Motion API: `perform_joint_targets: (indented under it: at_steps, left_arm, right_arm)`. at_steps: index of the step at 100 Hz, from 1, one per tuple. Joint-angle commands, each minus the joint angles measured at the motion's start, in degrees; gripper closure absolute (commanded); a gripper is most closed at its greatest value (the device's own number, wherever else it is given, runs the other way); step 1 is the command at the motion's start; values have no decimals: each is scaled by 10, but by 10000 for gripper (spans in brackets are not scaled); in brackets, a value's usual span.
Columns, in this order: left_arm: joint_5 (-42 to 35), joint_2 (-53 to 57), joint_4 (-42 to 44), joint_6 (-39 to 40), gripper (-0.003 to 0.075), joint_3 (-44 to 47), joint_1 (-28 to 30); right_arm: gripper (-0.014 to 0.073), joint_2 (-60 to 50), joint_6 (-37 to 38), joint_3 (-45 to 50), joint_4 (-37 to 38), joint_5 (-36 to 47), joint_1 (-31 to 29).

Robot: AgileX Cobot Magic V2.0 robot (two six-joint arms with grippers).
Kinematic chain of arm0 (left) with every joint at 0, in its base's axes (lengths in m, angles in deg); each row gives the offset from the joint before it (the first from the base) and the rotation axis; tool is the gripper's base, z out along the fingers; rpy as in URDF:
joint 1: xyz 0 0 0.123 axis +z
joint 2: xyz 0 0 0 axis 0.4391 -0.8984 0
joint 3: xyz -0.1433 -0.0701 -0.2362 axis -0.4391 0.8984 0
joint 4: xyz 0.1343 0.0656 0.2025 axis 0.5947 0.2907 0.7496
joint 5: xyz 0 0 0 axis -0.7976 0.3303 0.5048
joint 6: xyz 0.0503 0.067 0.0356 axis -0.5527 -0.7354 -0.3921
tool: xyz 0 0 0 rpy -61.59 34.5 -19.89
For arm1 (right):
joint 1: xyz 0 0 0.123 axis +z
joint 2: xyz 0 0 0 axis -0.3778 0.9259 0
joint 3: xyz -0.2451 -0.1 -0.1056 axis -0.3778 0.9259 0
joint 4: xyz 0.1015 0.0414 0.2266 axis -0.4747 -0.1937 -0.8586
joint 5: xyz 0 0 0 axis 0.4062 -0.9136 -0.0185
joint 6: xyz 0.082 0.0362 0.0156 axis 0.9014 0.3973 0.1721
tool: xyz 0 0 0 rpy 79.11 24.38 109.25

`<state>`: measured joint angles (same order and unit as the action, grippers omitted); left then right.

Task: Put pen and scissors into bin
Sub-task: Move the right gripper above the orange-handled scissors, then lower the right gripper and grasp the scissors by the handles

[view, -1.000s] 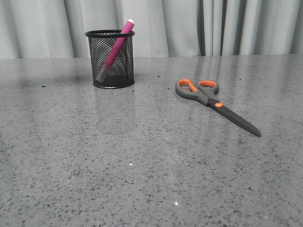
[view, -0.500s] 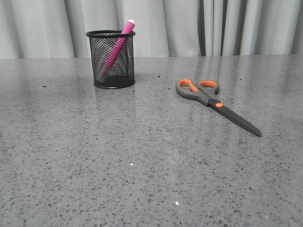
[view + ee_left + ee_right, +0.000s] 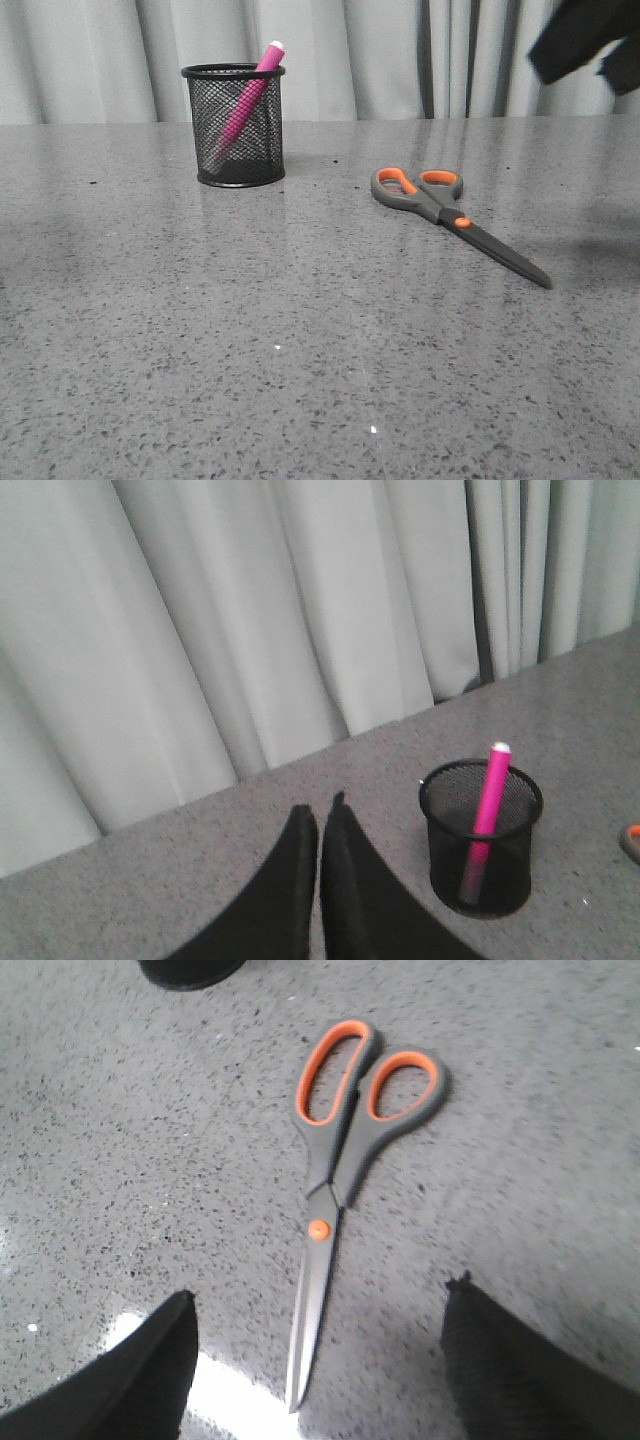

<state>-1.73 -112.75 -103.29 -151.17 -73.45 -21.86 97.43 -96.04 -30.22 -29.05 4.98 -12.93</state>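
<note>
Toward the counter's (image 3: 300,340) right edge, the scissors (image 3: 335,1175) lie flat beneath the right tool (image 3: 318,1360), fingers spread; thin blades could slip when pinched. Left tool (image 3: 318,825) together.

My left tool (image 3: 320,825) is two matte black fingers (image 3: 290,880), broad at the base and tapering to narrow curved tips. My right tool (image 3: 315,1360) shows two dark fingers (image 3: 150,1370), one with a fine textured face. In the front view, my right arm (image 3: 585,38) is a blurred black angular shape.
</note>
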Motion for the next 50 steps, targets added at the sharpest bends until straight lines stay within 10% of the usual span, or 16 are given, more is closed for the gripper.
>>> perform_joint_targets:
  at_steps: [1, 24, 50]
  left_arm:
    - [-27, 28, -23, 6, 739, 15, 1]
    - [-28, 51, -23, 6, 739, 37, 1]
    - [-32, 51, -23, 6, 739, 37, 1]
  right_arm:
    - [129, 36, 4, -53, 8, 3, 17]
    - [129, 131, 156, -158, 218, -33, 90]
    - [129, 238, 218, -257, 242, -107, 120]
